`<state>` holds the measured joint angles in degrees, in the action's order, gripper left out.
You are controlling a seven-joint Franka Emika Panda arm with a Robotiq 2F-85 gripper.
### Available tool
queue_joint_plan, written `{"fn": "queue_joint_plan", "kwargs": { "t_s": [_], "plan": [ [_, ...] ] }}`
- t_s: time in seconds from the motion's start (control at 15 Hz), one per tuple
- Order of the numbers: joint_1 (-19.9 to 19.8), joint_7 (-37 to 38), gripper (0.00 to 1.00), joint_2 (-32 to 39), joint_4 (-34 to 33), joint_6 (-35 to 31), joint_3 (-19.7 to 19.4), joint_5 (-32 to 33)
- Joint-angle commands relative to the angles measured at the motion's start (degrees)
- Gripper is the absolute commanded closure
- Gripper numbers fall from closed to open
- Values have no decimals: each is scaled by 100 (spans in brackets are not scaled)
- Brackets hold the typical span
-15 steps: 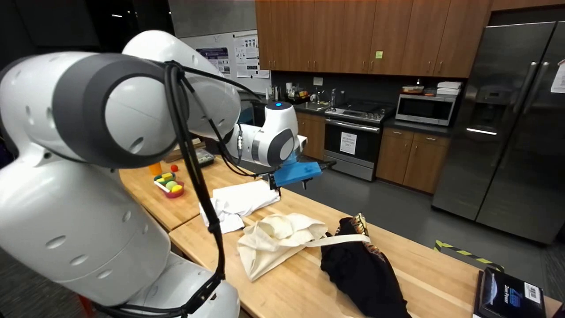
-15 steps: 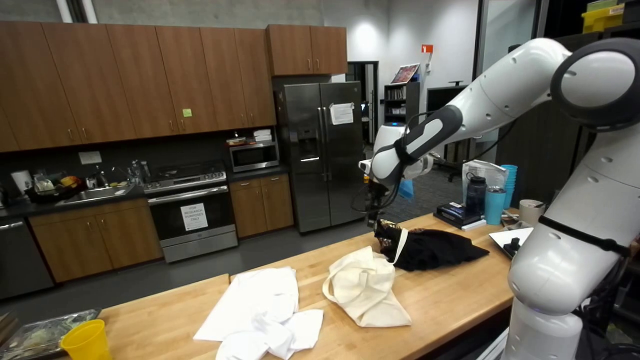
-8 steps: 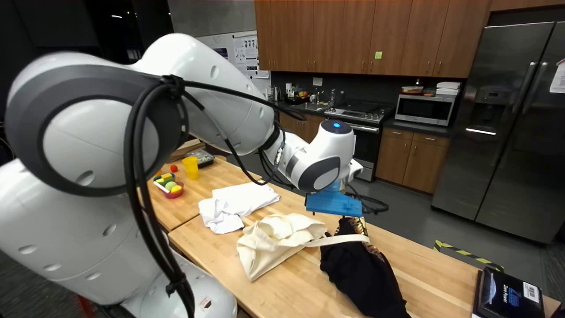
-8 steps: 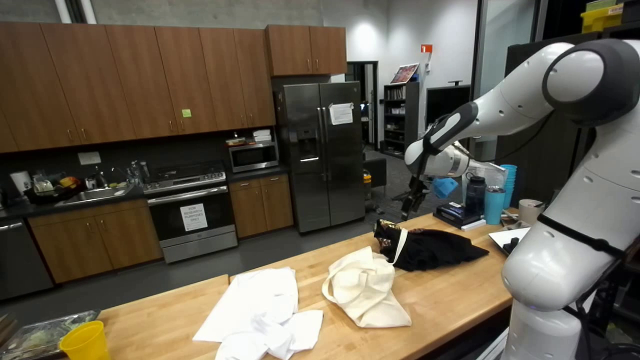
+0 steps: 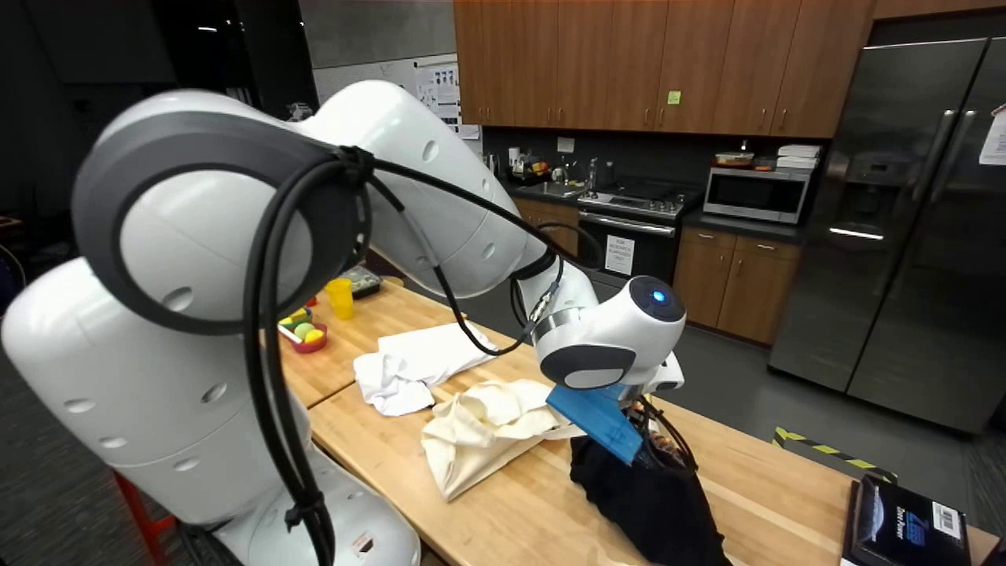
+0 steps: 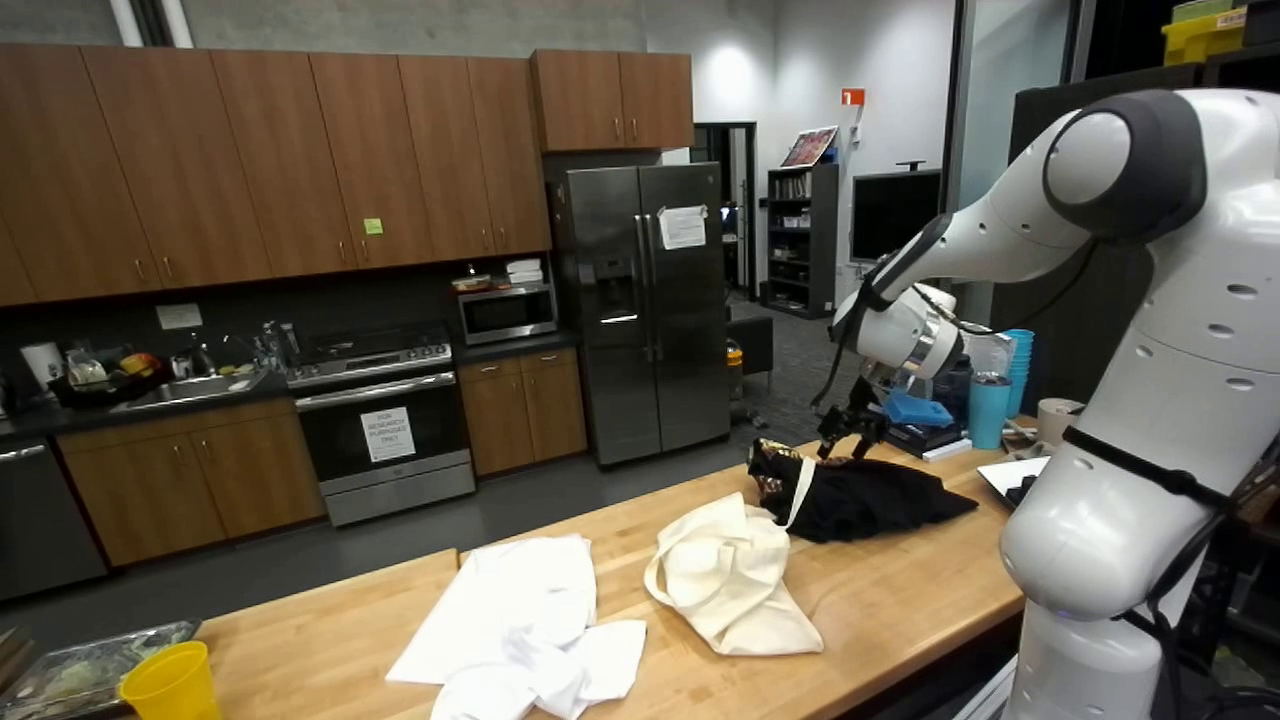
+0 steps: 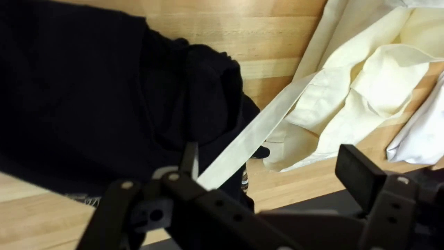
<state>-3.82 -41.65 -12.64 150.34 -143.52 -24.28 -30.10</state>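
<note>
Black cloth [image 6: 880, 495], crumpled: just beside cream tote bag [image 5: 491, 432], below gripper [image 7: 272, 166]; long axis leading away from tote bag, strap [image 7: 258, 131] across near end. Gripper: spread wide, holding nothing; contact with cloth unclear. White cloth [image 5: 424, 363]: on tote bag's opposite side.
</note>
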Motion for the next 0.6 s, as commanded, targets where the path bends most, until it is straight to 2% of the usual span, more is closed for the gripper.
{"fn": "queue_joint_plan", "kwargs": {
  "t_s": [0.0,0.27,0.53],
  "plan": [
    [-67,359,0,743,-436,534,87,-709],
    [-379,976,0,1329,-1055,1662,387,-708],
    [-630,1557,0,1501,-1628,2194,675,-376]
  ]
}}
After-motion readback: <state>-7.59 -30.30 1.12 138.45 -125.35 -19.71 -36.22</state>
